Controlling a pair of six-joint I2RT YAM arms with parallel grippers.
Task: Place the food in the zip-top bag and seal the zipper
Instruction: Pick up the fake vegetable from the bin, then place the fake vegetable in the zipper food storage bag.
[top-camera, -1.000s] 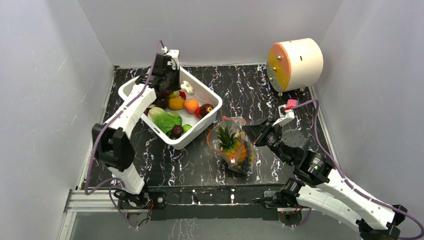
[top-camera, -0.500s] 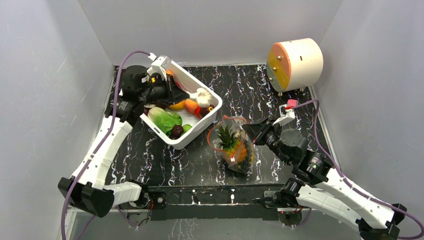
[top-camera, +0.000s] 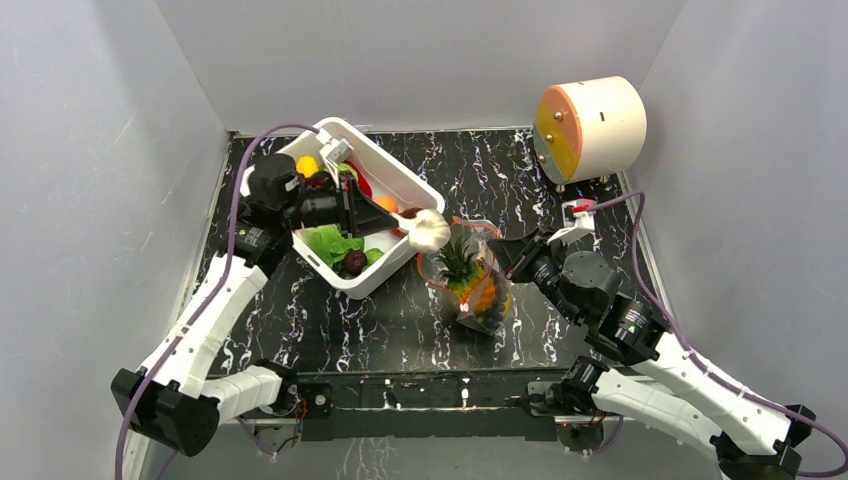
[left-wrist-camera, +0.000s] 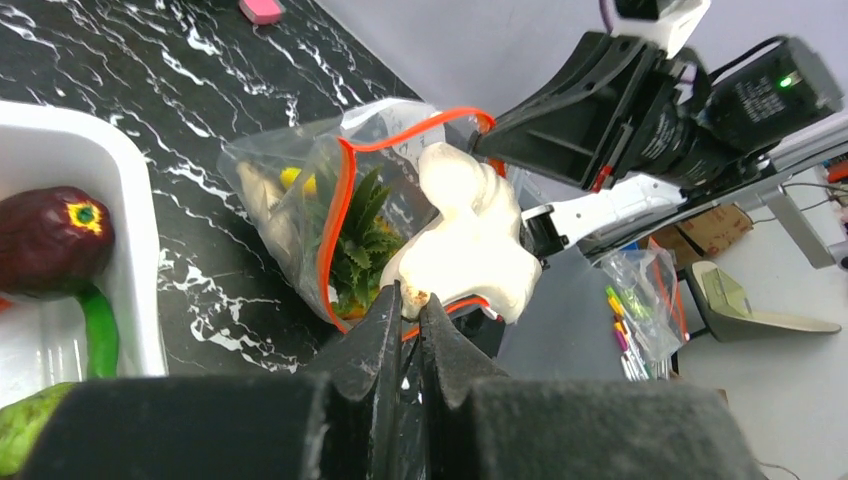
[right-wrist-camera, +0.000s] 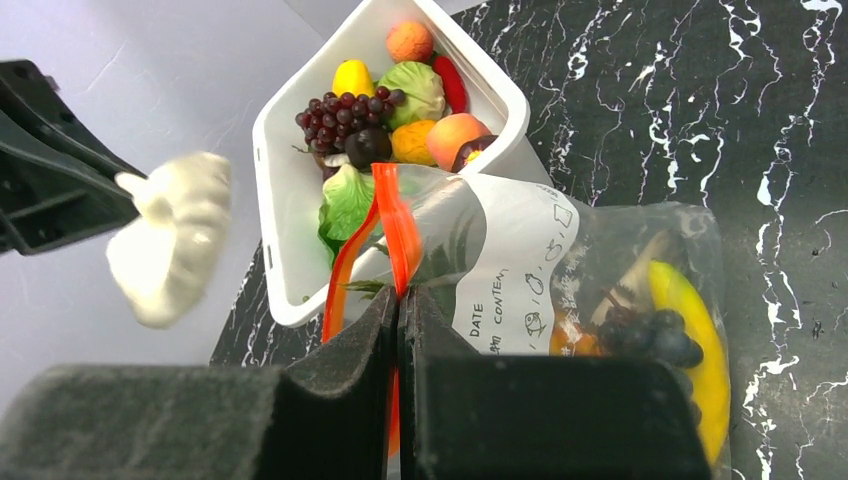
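The clear zip-top bag (top-camera: 472, 290) stands on the black marbled table, holding a pineapple (top-camera: 462, 265), a banana (right-wrist-camera: 690, 330) and dark grapes (right-wrist-camera: 655, 340). Its red zipper (left-wrist-camera: 335, 230) gapes open. My right gripper (right-wrist-camera: 398, 290) is shut on the zipper's right edge and holds the mouth up; it shows in the top view (top-camera: 507, 255). My left gripper (left-wrist-camera: 408, 300) is shut on a white lumpy toy food (left-wrist-camera: 465, 240) and holds it in the air just left of the bag's mouth (top-camera: 428, 232). The white food also shows in the right wrist view (right-wrist-camera: 175, 235).
A white tub (top-camera: 385, 275) with several toy foods stands left of the bag, under my left arm. A white drum (top-camera: 590, 125) with an orange and yellow face stands at the back right. A small pink block (left-wrist-camera: 262, 10) lies near the right arm.
My left arm has swung from the tub's far corner to the right, carrying the white food out to the bag's mouth. The right gripper has kept its hold on the zipper.
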